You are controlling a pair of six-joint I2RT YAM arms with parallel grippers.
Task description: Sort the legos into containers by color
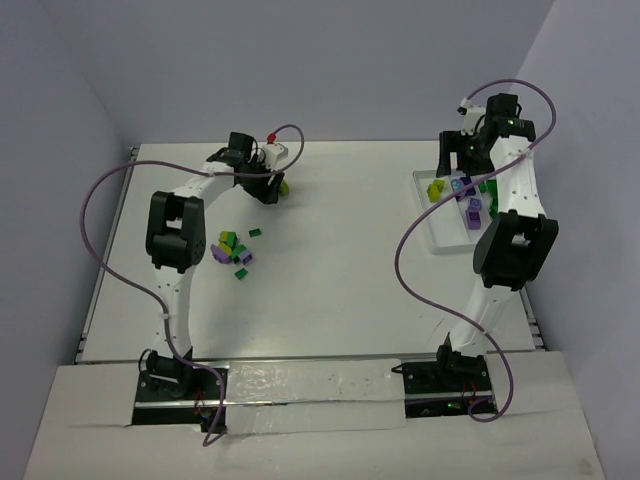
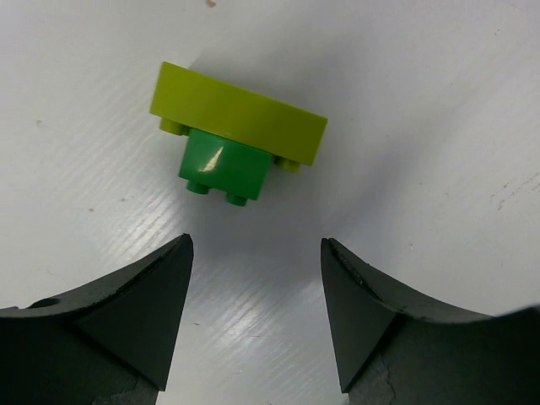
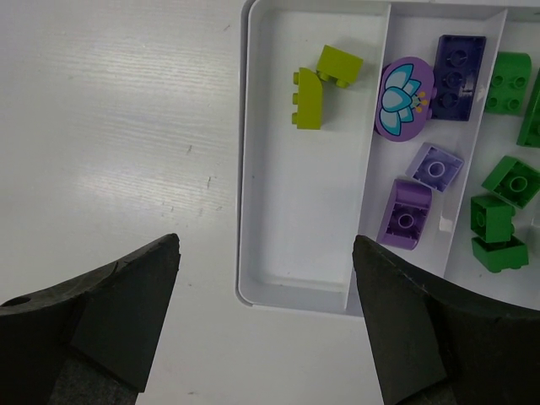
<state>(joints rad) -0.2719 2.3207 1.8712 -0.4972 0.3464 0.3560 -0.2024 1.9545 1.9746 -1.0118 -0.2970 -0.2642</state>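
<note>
Up at the far left of the tabletop, my left jaws are apart and empty, with a lime brick and a green brick touching it just ahead. Meanwhile my right jaws hang wide over the tray edge; lime, purple, green legos sit in separate compartments.

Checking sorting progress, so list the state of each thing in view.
Left gripper, open, empty, hovering by the joined pair.
Yellow-green plate, on the table, apparently joined to a green brick, unsorted.
Loose pile, on the table, unsorted.
Tray, three compartments holding yellow-green, purple and green bricks apart.
Right gripper, open, empty, above the tray's near edge.
</note>
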